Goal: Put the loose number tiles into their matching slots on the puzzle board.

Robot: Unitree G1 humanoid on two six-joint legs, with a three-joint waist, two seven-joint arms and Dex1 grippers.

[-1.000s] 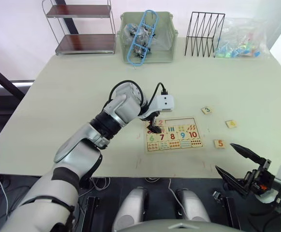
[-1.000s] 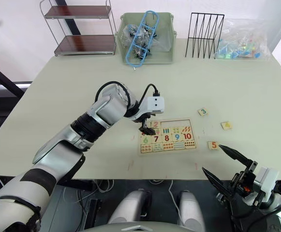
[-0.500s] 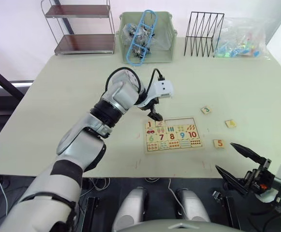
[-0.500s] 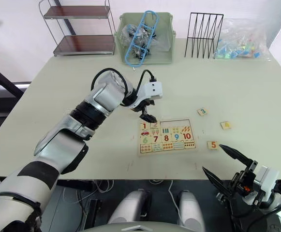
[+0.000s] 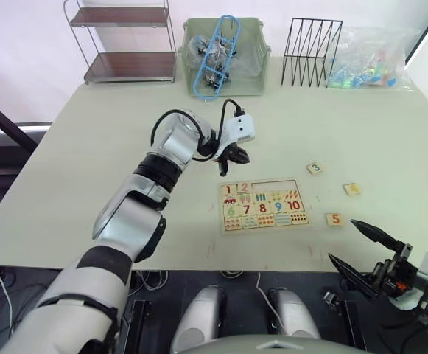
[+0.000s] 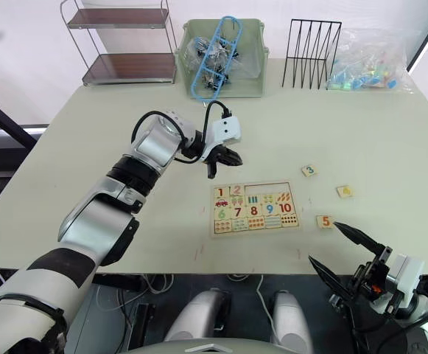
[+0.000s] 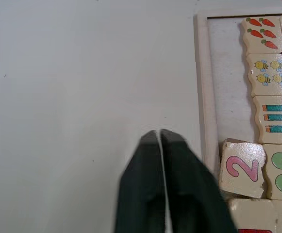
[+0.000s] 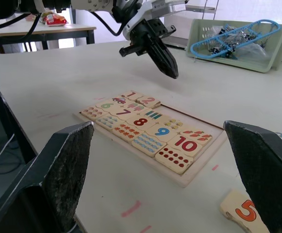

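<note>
The puzzle board (image 7: 202, 97) lies on the table in front of me, with digits 6 to 10, picture tiles and dot tiles in it. Tile 1 (image 5: 228, 189) and tile 2 (image 7: 242, 167) sit at the left end of its top row, the 2 slightly askew. The remaining slots (image 5: 276, 185) in that row are bare. To the board's right, loose on the table, lie tile 3 (image 5: 314, 168), tile 4 (image 5: 352, 189) and tile 5 (image 5: 334, 219). My left gripper (image 5: 222, 169) hangs shut and empty just off the board's far left corner. My right gripper (image 5: 342, 240) is open near the table's front edge, close to tile 5.
Along the table's back edge stand a two-tier shelf (image 5: 129, 44), a green basket (image 5: 225, 55) holding blue hangers, a black wire rack (image 5: 311, 51) and a bag of coloured pieces (image 5: 368, 70).
My left gripper has let go of tile 2 on the board's top row, lifted away towards the far left, and shut. The right arm has stayed put.
</note>
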